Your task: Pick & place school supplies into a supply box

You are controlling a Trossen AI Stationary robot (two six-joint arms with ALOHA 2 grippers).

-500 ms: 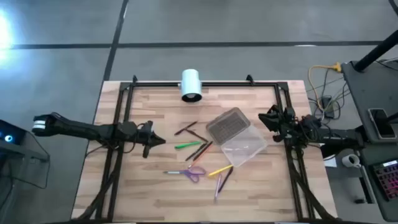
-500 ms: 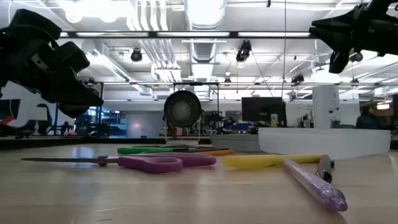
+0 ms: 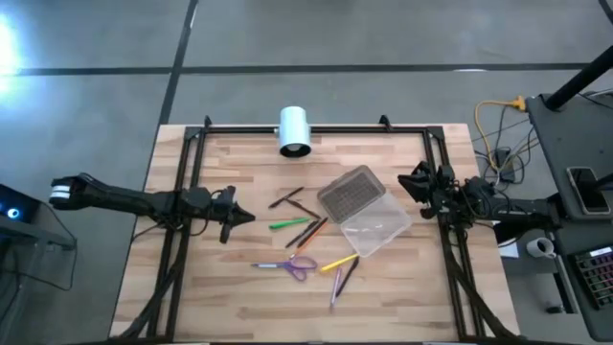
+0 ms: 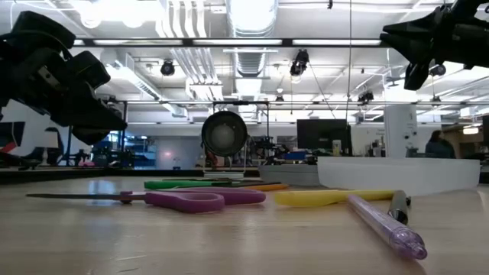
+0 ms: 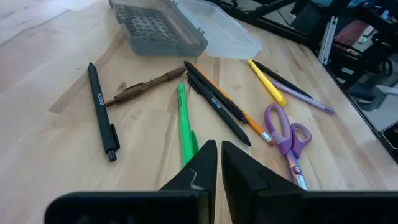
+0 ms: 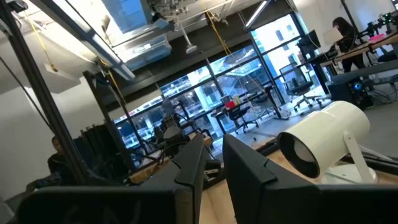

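The supplies lie loose mid-table: a green pen (image 3: 287, 223), a brown one (image 3: 285, 197), an orange pencil (image 3: 308, 233), purple-handled scissors (image 3: 287, 264), a yellow pen (image 3: 340, 261) and a purple pen (image 3: 335, 286). The open supply box lies to their right, its clear tray (image 3: 376, 227) and grey textured lid (image 3: 351, 192) flat on the table. My left gripper (image 3: 239, 218) hovers left of the pens, shut and empty; the green pen (image 5: 185, 127) lies just ahead of it. My right gripper (image 3: 407, 182) hovers right of the box, slightly open and empty.
A white cylinder (image 3: 295, 129) stands at the table's far edge, also in the right wrist view (image 6: 323, 140). Black frame rails (image 3: 182, 192) run along the table's left, right and far sides. Bare wood lies near the front edge. Cables and equipment sit off the table's right.
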